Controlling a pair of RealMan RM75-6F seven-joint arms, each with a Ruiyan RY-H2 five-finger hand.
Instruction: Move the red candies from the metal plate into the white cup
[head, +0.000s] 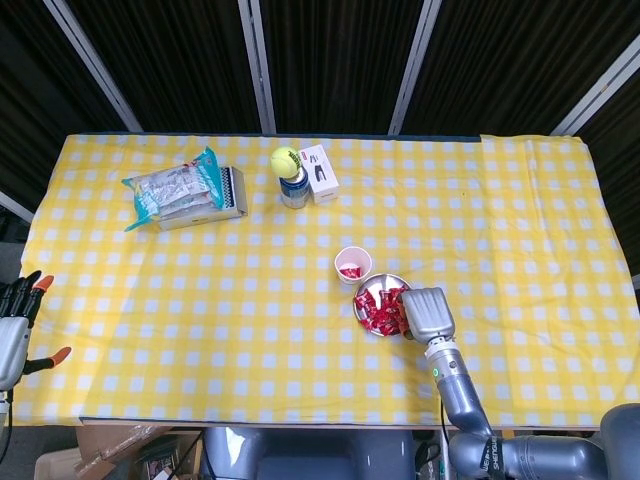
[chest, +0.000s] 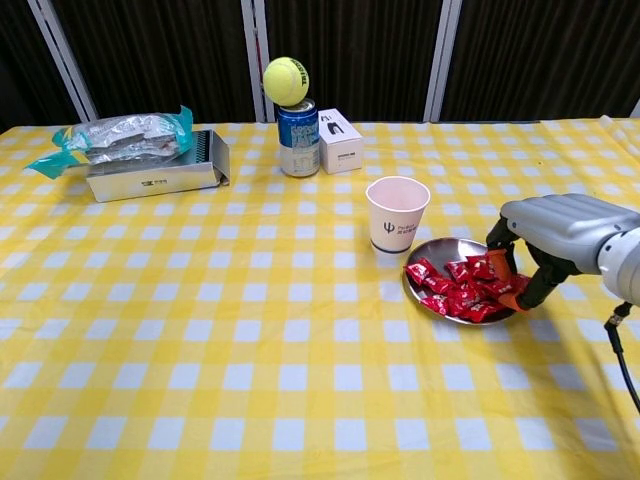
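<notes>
The right hand reaches down over the near-right side of the metal plate, its orange-tipped fingers curled among the red candies; whether they grip one cannot be told. The left hand rests off the table's near-left corner, fingers spread, holding nothing. The plate sits right of centre on the yellow checked tablecloth. The white cup stands just beyond it. Toward the far edge stand a blue can topped by a tennis ball, a small white box, and a metal box bearing a snack bag.

right hand grey shell, orange fingertips; left hand seemingly alike
</notes>
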